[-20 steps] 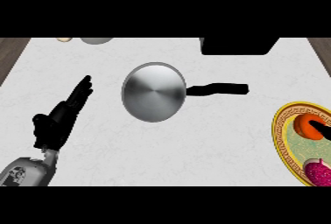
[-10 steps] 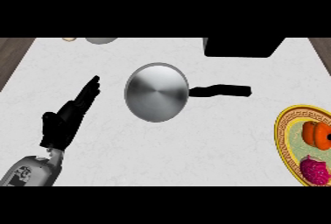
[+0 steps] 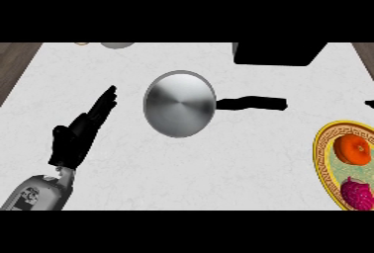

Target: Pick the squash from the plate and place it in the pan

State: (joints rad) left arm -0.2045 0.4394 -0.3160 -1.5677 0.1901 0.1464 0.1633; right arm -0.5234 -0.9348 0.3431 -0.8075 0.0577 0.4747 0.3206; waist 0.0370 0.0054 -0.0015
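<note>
The orange squash [image 3: 352,149] lies on a yellow-rimmed patterned plate [image 3: 321,148] at the right edge, beside a magenta food item [image 3: 358,192]. The round steel pan [image 3: 179,104] sits mid-counter with nothing in it, its black handle [image 3: 252,103] pointing right toward the plate. My left hand [image 3: 76,133] rests open at the left, fingers straight and pointing up-right, apart from the pan. Only a small black sliver of my right hand [image 3: 369,104] shows at the right edge, above the plate and clear of the squash.
A black box-like object [image 3: 277,53] stands at the back right. A grey round item [image 3: 116,44] and a small tan one [image 3: 82,43] sit at the back left. Wooden floor shows beyond the counter's left edge.
The dark fingertips that lay over the squash have pulled off it toward the right edge, so the squash now shows whole. My left hand has shifted slightly up and right.
</note>
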